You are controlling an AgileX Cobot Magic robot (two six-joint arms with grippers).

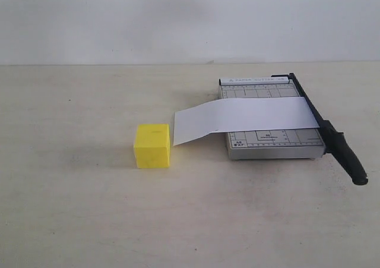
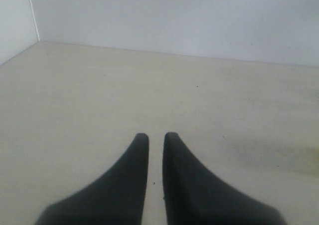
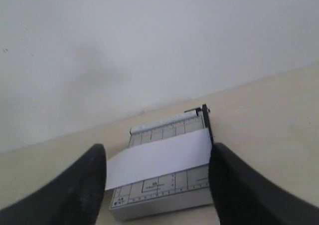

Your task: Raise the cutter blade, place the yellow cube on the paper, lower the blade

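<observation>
Right end effector (image 3: 158, 150) spread, facing paper (image 3: 164, 160)

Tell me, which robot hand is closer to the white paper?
Probably the right. The right gripper points at the paper, which lies just beyond its open fingers. The left gripper sees no paper.

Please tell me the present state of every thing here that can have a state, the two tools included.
cutter blade: lowered along the edge of the cutter base.
paper: flat across the cutter base, one end overhanging.
yellow cube: on the table, not on the paper.
left tool: almost shut, empty.
right tool: wide open, empty.
</observation>
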